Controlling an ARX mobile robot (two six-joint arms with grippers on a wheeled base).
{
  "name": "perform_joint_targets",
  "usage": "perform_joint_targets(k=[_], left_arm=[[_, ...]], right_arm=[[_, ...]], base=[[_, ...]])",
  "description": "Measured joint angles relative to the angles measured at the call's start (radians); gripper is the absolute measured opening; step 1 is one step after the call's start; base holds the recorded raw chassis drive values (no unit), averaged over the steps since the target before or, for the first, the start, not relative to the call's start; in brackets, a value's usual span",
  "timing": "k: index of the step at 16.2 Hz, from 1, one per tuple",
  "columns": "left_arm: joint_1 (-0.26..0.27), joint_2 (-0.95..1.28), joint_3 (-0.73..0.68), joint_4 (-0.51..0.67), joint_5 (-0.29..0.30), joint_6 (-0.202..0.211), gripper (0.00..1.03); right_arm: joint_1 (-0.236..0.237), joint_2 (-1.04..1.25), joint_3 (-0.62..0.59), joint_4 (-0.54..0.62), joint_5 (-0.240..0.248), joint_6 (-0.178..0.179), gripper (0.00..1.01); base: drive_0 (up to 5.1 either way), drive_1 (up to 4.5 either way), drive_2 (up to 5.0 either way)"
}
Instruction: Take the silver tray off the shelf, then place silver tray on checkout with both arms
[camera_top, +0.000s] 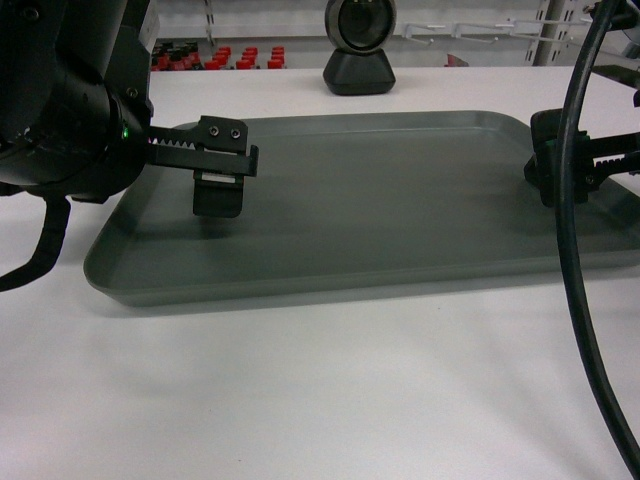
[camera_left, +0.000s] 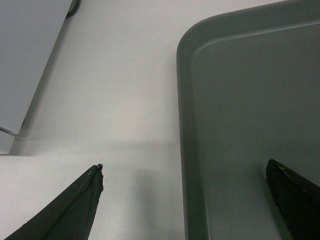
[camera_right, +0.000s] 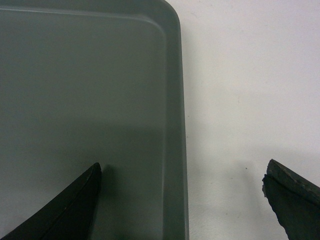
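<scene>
- The checkout (camera_top: 300, 400), a plain white counter top, fills most of the head view and carries everything else.
- The silver tray (camera_top: 380, 200) lies flat on the checkout, its long side across the head view, reaching from about 9 o'clock to 3 o'clock; its flat bottom is bare.
- The left gripper (camera_top: 222, 185) comes in from 9 o'clock over the tray's left short rim. Its jaws are spread wide and straddle that rim: in the left wrist view one finger (camera_left: 75, 205) stands over the white counter just outside the tray, the other (camera_left: 295, 197) over the tray's bottom. Neither finger visibly presses the rim.
- The right gripper (camera_top: 560, 165) sits at 3 o'clock at the tray's right short rim. Its jaws are also spread wide, one finger (camera_right: 70, 210) over the tray's bottom, the other (camera_right: 292, 200) well outside over the counter, the rim running between them untouched.
- A thick black cable (camera_top: 580, 260) curves down the right side of the head view, crossing in front of the right gripper and the tray's right corner.
- A dark scanner on a stand (camera_top: 360, 50) stands on the counter at 12 o'clock, behind the tray and apart from it.
- Small red items (camera_top: 225, 58) show on far shelving at 11 o'clock; too blurred to identify.
</scene>
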Motion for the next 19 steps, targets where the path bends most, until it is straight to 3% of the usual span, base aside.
perform_joint_targets(k=[3, 5, 9, 12, 14, 17, 18, 19], left_arm=[[0.005, -0.051, 0.000, 0.024, 0.028, -0.012, 0.98], [0.015, -0.105, 0.003, 0.026, 0.063, -0.041, 0.98], [0.033, -0.204, 0.021, 0.036, 0.137, -0.129, 0.98], [0.034, -0.298, 0.021, 0.062, 0.166, -0.213, 0.98], [0.016, -0.351, 0.002, 0.112, 0.127, -0.196, 0.98], [0.006, -0.372, -0.027, 0.085, 0.106, -0.179, 0.98], [0.010, -0.372, -0.059, 0.167, 0.121, -0.146, 0.95], [0.037, -0.405, -0.151, 0.327, 0.192, -0.066, 0.84]], right_arm=[[-0.001, -0.010, -0.002, 0.003, -0.034, 0.042, 0.98], [-0.009, -0.023, -0.002, 0.018, -0.088, 0.095, 0.98], [-0.028, -0.113, 0.000, 0.013, -0.133, 0.233, 0.98], [-0.035, -0.201, -0.003, 0.027, -0.145, 0.270, 0.98], [-0.045, -0.270, -0.018, 0.019, -0.145, 0.277, 0.98], [-0.047, -0.335, -0.038, 0.009, -0.146, 0.291, 0.98], [-0.046, -0.340, -0.044, 0.035, -0.135, 0.292, 0.97], [-0.037, -0.357, -0.137, 0.256, -0.021, 0.233, 0.87]], base=[[0.0, 0.00, 0.0], [0.0, 0.00, 0.0], [0.0, 0.00, 0.0], [0.0, 0.00, 0.0], [0.0, 0.00, 0.0], [0.0, 0.00, 0.0], [0.0, 0.00, 0.0], [0.0, 0.00, 0.0]])
